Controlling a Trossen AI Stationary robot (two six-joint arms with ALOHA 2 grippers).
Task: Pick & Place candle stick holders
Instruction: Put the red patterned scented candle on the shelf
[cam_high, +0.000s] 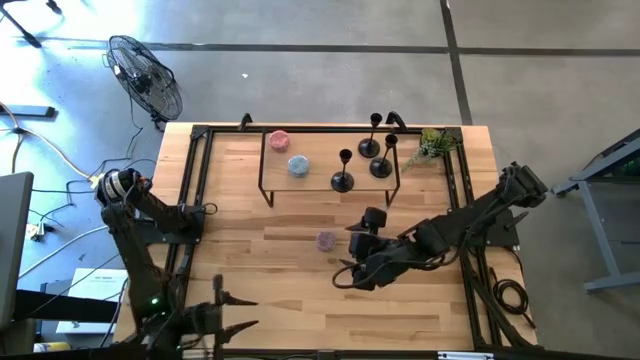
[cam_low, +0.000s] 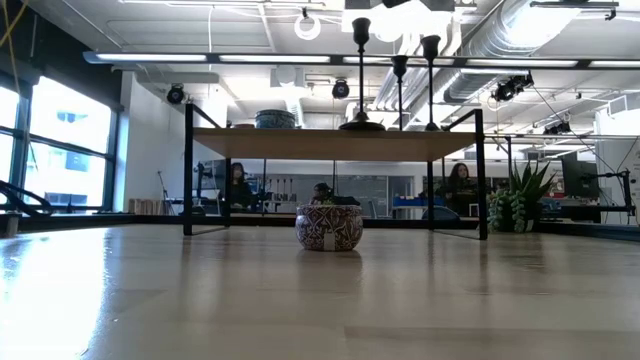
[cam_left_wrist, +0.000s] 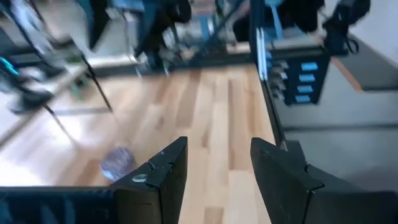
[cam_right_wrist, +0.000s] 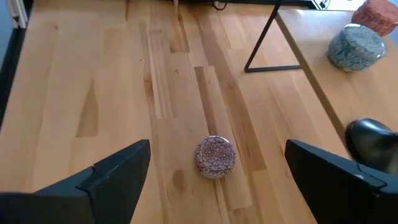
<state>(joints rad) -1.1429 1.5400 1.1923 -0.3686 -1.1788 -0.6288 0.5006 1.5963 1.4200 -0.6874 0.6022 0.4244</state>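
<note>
At centre right of the high view, hovering with right gripper (cam_high: 345, 262) spread over the tabletop (cam_high: 250, 260); aiming squarely at the small tin (cam_high: 326, 240); left gripper (cam_left_wrist: 214, 168) moving, spread too.

Right gripper (cam_right_wrist: 217, 171) low over table centre, fingers spread wide; left gripper (cam_left_wrist: 214, 171) moving, fingers apart.

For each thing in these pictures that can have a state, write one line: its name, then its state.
Candle stick holders: three, upright on the shelf.
Shelf: standing on the table, carrying holders and two tins.
Blue tin: on the shelf, lid on.
Pink tin: on the shelf, lid on.
Purple patterned tin: on the table, lid on, untouched.
Right tool: open, empty, facing the purple tin.
Left tool: open, empty, at the table's near-left edge.
Fan: on the floor.
</note>
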